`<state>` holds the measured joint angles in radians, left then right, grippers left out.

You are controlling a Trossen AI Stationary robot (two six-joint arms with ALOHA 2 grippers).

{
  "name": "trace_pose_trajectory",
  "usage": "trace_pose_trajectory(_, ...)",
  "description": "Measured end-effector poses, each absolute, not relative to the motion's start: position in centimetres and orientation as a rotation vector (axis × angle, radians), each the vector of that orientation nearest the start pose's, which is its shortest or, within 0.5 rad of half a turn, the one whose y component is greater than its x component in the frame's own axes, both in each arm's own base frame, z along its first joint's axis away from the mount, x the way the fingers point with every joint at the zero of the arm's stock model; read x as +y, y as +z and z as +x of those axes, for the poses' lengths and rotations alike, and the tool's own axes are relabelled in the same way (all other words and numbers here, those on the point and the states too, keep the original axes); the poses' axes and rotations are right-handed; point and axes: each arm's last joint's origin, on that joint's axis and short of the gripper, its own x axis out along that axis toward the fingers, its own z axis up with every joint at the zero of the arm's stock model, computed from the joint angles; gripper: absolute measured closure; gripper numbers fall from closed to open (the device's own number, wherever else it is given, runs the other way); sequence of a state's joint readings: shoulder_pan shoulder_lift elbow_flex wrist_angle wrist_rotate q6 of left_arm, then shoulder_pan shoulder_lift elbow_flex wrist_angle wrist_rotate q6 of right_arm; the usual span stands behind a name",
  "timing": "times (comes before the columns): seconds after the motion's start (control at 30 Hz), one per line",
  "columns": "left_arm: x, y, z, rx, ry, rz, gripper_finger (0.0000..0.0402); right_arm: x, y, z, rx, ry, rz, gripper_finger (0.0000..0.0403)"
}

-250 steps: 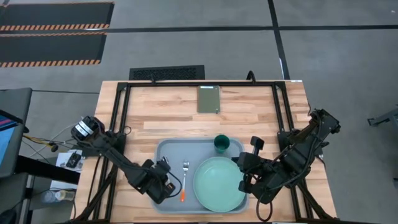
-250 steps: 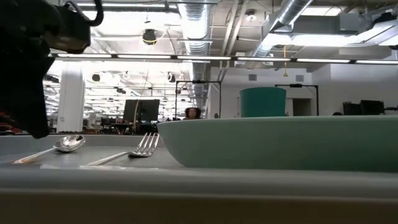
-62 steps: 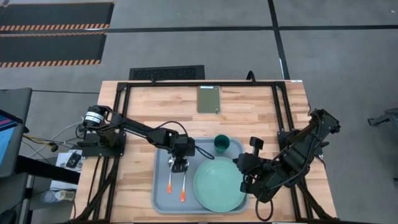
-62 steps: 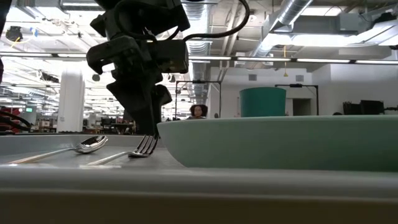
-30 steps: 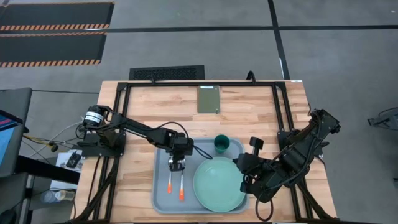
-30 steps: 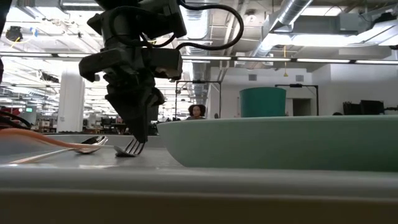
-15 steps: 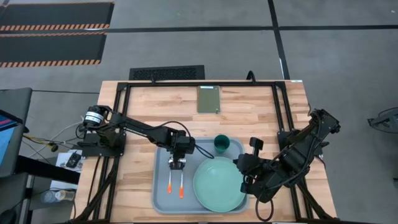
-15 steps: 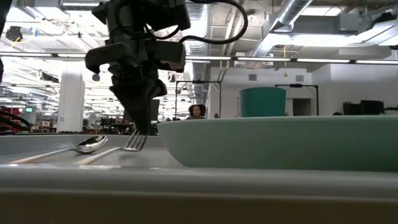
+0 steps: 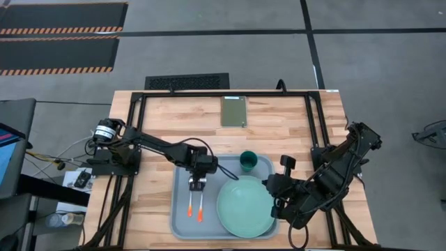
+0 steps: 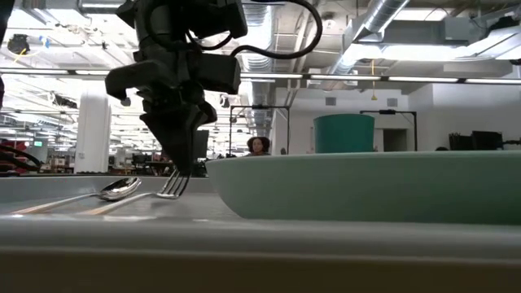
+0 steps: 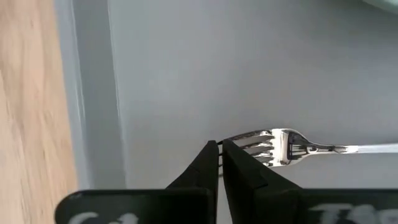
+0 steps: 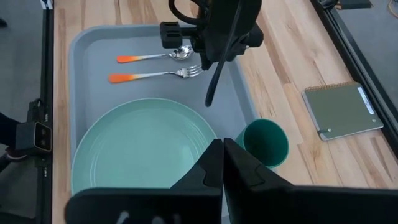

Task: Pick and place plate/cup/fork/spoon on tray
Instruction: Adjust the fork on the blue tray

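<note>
Fork (image 9: 198,206) nudged beside one spoon (image 9: 190,203).

A small olive-green notebook (image 9: 234,111) with a spiral binding lies flat on the wooden surface (image 9: 167,132), near its far edge. A black metal frame (image 9: 209,93) borders the surface. Beyond it, hazard-striped mats (image 9: 59,31) lie on the grey floor (image 9: 376,63).

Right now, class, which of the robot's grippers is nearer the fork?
Left. The left gripper sits right at the fork's tines on the tray; the right gripper waits beyond the plate.
</note>
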<state>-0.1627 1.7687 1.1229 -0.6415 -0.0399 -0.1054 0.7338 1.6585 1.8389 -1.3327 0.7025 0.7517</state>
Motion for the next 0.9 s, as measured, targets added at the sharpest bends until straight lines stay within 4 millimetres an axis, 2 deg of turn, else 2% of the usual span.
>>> trace_pose_trajectory(0.9,-5.18,16.89,32.27,1.326,0.009,-0.009,0.0402,19.36,38.73,24.27,0.797,-0.286,-0.053,0.0378)
